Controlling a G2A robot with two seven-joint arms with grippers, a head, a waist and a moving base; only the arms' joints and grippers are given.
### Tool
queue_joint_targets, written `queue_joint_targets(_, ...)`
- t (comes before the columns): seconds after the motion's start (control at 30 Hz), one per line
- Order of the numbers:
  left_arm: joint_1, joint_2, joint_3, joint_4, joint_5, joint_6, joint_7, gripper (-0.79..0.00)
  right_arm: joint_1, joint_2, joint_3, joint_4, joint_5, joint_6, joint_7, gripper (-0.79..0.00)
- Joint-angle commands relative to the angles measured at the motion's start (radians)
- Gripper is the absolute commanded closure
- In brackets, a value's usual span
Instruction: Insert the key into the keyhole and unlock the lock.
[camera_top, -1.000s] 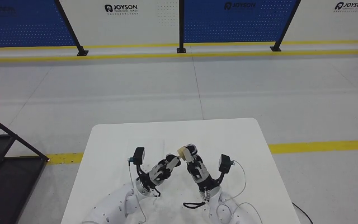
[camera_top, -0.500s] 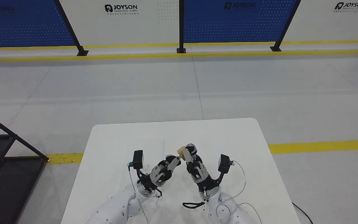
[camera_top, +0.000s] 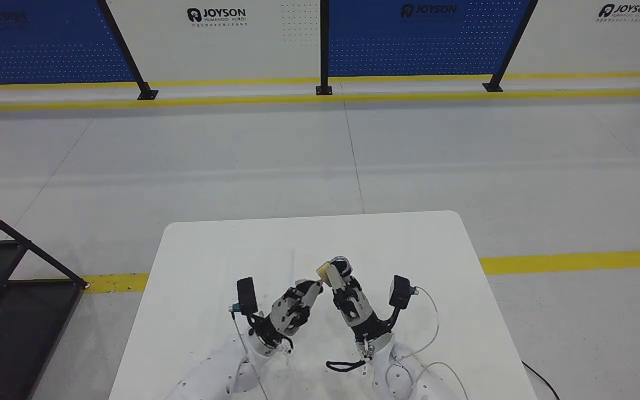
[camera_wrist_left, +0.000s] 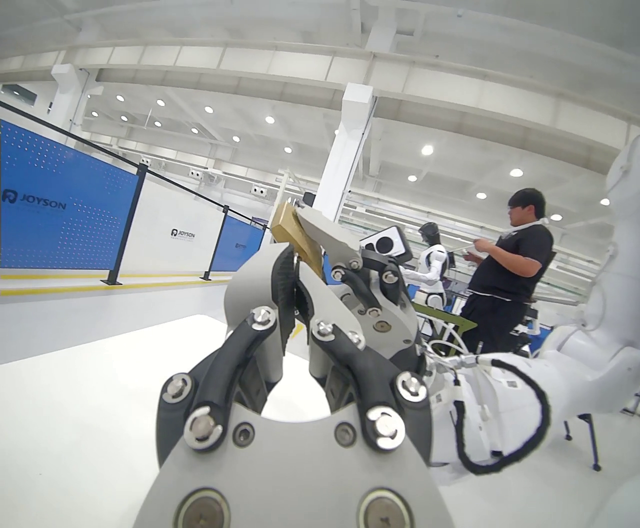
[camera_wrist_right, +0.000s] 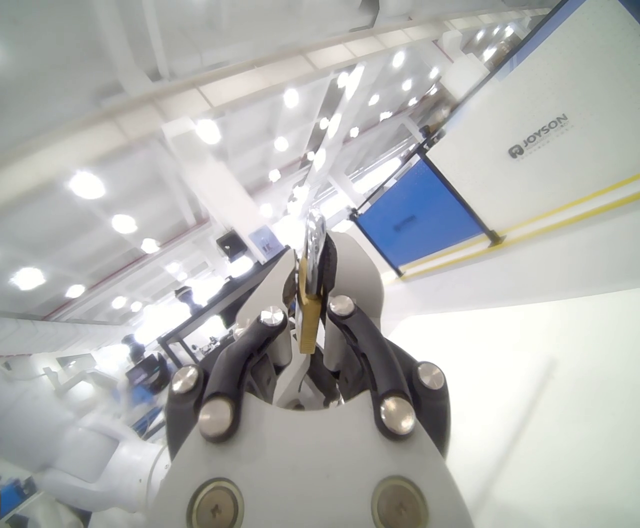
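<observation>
Fingers (camera_wrist_right: 357, 272) of the right gripper (camera_wrist_right: 314, 257) are clamped on the brass lock (camera_wrist_right: 310, 320), holding it edge-on over the white table (camera_top: 420, 240). The left gripper (camera_wrist_left: 295, 262) is pinched closed on the key (camera_wrist_left: 296, 258) (only a glint shows between the pads), its tips right against the lock.

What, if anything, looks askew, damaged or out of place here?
Nothing stands out: the brass padlock with silver shackle is clamped in the right gripper above the white table, the left gripper close beside it.
</observation>
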Motion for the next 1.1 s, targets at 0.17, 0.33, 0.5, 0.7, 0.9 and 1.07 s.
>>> queue_joint_targets(0.17,-0.003,-0.016,0.006,0.016,0.047,0.076,0.049,0.000,0.001,-0.001,0.000,0.000,-0.001,-0.001,0.001,0.000)
queue_joint_targets(0.33,0.001,-0.025,0.007,0.018,0.058,0.130,0.065,0.000,0.000,-0.001,0.000,0.000,-0.004,-0.002,0.002,0.000)
queue_joint_targets(0.5,0.002,-0.031,0.003,0.017,0.062,0.143,0.066,0.000,-0.002,-0.001,0.000,-0.001,-0.004,-0.002,0.002,0.000)
queue_joint_targets(0.7,0.010,-0.036,-0.010,0.009,0.090,0.210,0.071,0.000,-0.007,0.000,0.001,-0.005,-0.009,-0.004,0.000,0.000)
queue_joint_targets(0.9,0.019,-0.042,-0.015,-0.001,0.120,0.271,0.077,0.000,-0.010,0.000,0.001,-0.007,-0.011,-0.007,-0.001,0.000)
queue_joint_targets(1.07,0.022,-0.046,-0.022,-0.002,0.151,0.328,0.083,0.000,-0.011,0.000,0.002,-0.007,-0.011,-0.007,0.000,0.000)
